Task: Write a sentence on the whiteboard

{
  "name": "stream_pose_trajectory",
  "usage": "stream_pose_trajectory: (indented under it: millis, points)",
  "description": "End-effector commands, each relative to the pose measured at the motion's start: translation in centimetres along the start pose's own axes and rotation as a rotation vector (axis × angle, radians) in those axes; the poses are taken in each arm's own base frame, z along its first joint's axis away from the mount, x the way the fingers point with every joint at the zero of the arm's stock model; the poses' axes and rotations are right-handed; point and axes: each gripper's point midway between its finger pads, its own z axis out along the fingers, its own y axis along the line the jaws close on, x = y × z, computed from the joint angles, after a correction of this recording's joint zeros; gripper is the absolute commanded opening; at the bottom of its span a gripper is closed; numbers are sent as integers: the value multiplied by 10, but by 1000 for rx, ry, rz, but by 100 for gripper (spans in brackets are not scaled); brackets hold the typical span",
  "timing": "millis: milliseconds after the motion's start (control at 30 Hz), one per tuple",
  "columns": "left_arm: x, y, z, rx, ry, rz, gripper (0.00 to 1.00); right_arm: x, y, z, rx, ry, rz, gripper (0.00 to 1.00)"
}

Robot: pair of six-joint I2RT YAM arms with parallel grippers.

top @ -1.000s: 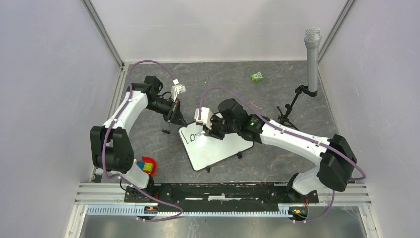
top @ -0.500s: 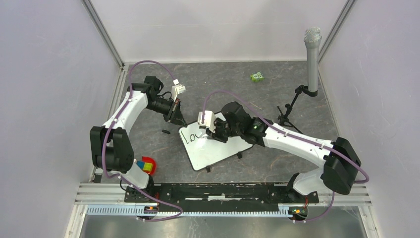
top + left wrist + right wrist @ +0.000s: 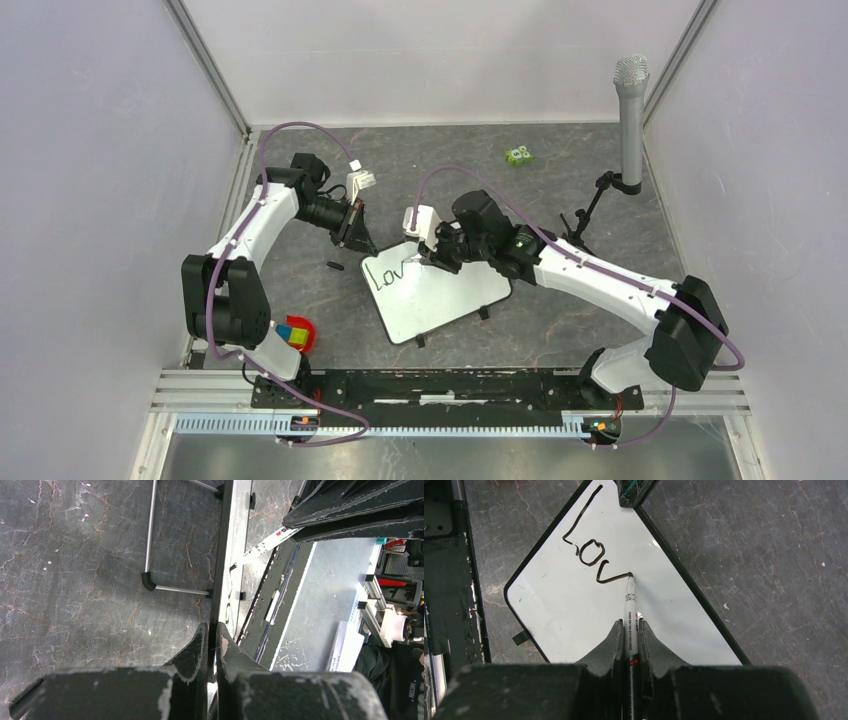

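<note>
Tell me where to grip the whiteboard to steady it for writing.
Pinch the whiteboard by its thin black frame at the far-left corner, coming from the left. The frame is slim enough for the jaws, and this leaves the white face free for the marker. The left gripper is shut there.

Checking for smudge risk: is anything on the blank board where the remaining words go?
Nothing visible. The whiteboard is bare beyond the sentence; the marker in the right gripper rests on it, the left gripper clamps only its edge.

1 whiteboard (image 3: 440, 300), 1 marker (image 3: 630, 615), 3 letters (image 3: 387, 272).
</note>
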Motion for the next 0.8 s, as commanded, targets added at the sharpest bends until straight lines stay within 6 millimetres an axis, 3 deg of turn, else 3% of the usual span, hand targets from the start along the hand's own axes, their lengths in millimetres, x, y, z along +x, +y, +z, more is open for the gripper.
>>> stream_pose_trajectory:
  millis: [0,300,767]
  points:
    - [10,-3,2,-9,45,20,2,-12,-10,-1,21,-20,-23,0]
    - [9,-4,3,-2,43,23,2,-17,3,-19,-7,-54,-26,0]
    - [10,-4,3,-6,46,23,2,7,8,-4,-28,-2,-8,0]
